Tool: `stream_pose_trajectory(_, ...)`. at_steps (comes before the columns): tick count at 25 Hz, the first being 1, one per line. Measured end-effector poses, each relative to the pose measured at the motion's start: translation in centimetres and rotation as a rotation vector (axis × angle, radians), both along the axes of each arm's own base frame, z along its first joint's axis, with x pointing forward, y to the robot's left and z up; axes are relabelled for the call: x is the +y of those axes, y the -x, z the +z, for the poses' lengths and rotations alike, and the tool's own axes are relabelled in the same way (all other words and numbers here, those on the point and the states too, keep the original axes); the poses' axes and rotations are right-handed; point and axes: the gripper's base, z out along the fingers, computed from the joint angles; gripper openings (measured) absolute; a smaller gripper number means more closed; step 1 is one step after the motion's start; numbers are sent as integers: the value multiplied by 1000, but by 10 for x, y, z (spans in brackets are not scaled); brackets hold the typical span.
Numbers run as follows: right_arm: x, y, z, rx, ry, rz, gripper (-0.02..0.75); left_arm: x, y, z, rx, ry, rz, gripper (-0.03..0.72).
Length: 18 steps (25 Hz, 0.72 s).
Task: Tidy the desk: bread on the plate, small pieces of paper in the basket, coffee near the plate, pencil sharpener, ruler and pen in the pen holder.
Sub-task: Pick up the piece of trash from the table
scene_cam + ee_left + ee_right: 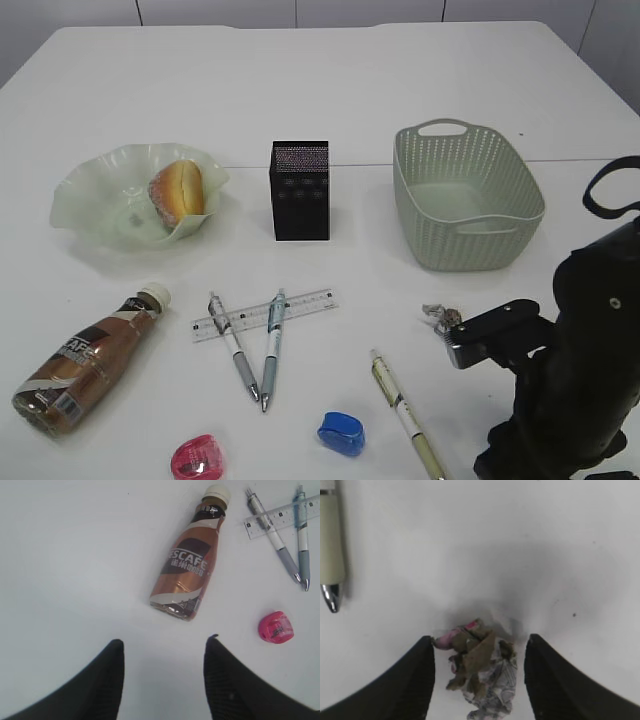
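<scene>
Paper scrap (pixel 479 672) sits on the surface at lower right of the exterior frame, between our right gripper (pixel 479 680) fingers, which are open and not yet clamping. Looks light, soft, crushable; we'd pinch mid-wad. Left gripper (pixel 162 680) open, empty.

Lab-like white table (pixel 300 90), robot arm (pixel 575 370)

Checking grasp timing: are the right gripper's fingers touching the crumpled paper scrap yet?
Cannot tell. In the right wrist view the crumpled paper scrap sits between the right gripper's open fingers; its left edge nearly meets one finger.
</scene>
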Motion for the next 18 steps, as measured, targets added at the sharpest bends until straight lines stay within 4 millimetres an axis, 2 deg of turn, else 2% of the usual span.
stream_pose_trajectory(7,0,1,-10,42,19,-1,389,0,0,0,-6,2,1,381)
stream_pose_trajectory(13,0,1,-10,43,17,-4,199,0,0,0,-6,2,1,380)
stream_pose_trajectory(18,0,1,-10,41,15,-1,159,0,0,0,-6,2,1,380)
